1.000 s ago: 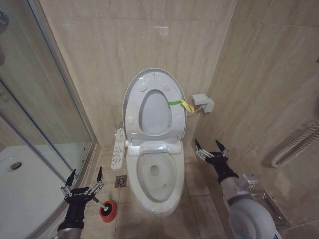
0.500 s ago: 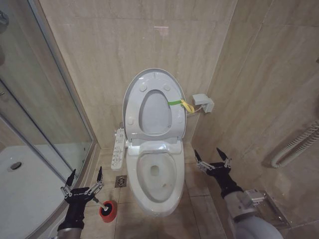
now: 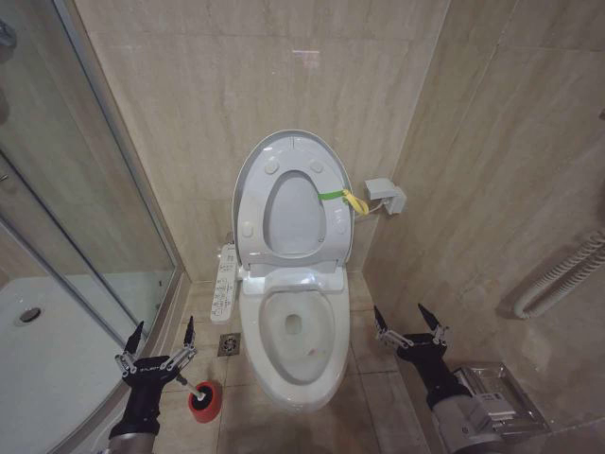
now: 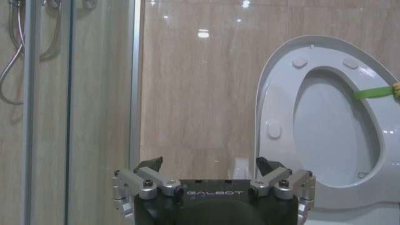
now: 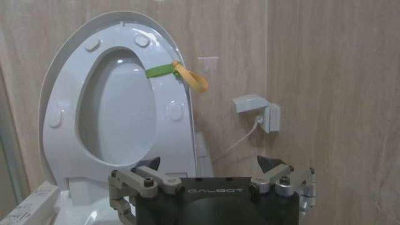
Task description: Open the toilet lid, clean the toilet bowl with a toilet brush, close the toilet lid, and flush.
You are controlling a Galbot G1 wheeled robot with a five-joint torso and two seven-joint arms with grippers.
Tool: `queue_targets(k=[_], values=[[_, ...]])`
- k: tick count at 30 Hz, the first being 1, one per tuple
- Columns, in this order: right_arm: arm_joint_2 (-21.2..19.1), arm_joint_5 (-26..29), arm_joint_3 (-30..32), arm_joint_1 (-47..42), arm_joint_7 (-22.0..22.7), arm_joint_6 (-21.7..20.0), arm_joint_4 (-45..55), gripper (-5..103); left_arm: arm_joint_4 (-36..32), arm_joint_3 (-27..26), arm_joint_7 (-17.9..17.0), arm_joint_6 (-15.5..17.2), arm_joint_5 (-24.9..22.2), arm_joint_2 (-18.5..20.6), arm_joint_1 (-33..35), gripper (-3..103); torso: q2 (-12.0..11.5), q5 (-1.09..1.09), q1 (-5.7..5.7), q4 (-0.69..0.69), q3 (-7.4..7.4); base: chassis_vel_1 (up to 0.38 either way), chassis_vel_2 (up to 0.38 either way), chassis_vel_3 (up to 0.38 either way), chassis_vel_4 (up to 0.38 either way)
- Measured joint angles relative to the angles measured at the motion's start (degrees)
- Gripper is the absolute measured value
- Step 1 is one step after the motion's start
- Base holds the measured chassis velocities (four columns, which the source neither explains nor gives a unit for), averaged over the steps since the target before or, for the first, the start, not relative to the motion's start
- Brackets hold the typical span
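Note:
The toilet lid stands upright against the back wall with the ring seat raised in front of it and a yellow-green strap at its side. Below it the white toilet bowl lies uncovered. The toilet brush stands in a red cup on the floor left of the bowl, its thin handle leaning toward my left gripper. That gripper is open just above the handle, holding nothing. My right gripper is open low at the bowl's right side. The lid rises beyond each open gripper in the wrist views.
A glass shower screen and white shower tray close off the left. A narrow button panel and a floor drain sit left of the bowl. A grey wall box and a ribbed hose are on the right.
My right gripper has dropped lower and drawn back toward me beside the bowl, still open. The left gripper, brush and lid have not moved.

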Motion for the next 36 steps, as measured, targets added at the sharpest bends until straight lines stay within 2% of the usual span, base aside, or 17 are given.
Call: queue_targets(k=[3, 8, 11, 14, 21, 24, 36], values=[[2.2, -0.9, 0.1, -1.9, -1.5, 1.6, 0.0, 100, 0.0, 0.0, 0.0, 0.0, 0.0, 0.0, 0.0, 100, 0.0, 0.00, 0.00, -0.02, 0.00, 0.000, 0.000, 0.000, 0.000], [2.5, -1.5, 0.3, -2.6, -4.0, 3.1, 0.0, 100, 0.0, 0.0, 0.0, 0.0, 0.0, 0.0, 0.0, 100, 0.0, 0.00, 0.00, -0.01, 0.00, 0.000, 0.000, 0.000, 0.000], [3.2, -1.8, 2.6, -2.7, -10.3, 3.7, -0.3, 100, 0.0, 0.0, 0.0, 0.0, 0.0, 0.0, 0.0, 100, 0.0, 0.00, 0.00, -0.01, 0.00, 0.000, 0.000, 0.000, 0.000], [3.5, -1.7, 3.4, -2.7, -12.5, 4.1, -0.9, 100, 0.0, 0.0, 0.0, 0.0, 0.0, 0.0, 0.0, 100, 0.0, 0.00, 0.00, -0.01, 0.00, 0.000, 0.000, 0.000, 0.000], [4.4, -1.7, 3.4, -2.4, -11.6, 4.5, -1.4, 100, 0.0, 0.0, 0.0, 0.0, 0.0, 0.0, 0.0, 100, 0.0, 0.00, 0.00, 0.00, 0.00, 0.000, 0.000, 0.000, 0.000], [6.0, -1.6, 3.5, -3.6, -10.0, 4.0, 0.3, 100, 0.0, 0.0, 0.0, 0.0, 0.0, 0.0, 0.0, 100, 0.0, 0.00, 0.00, -0.01, 0.00, 0.000, 0.000, 0.000, 0.000], [7.0, -2.2, 3.1, -5.1, -9.2, 5.2, 1.9, 100, 0.0, 0.0, 0.0, 0.0, 0.0, 0.0, 0.0, 100, 0.0, 0.00, 0.00, -0.01, 0.00, 0.000, 0.000, 0.000, 0.000]])
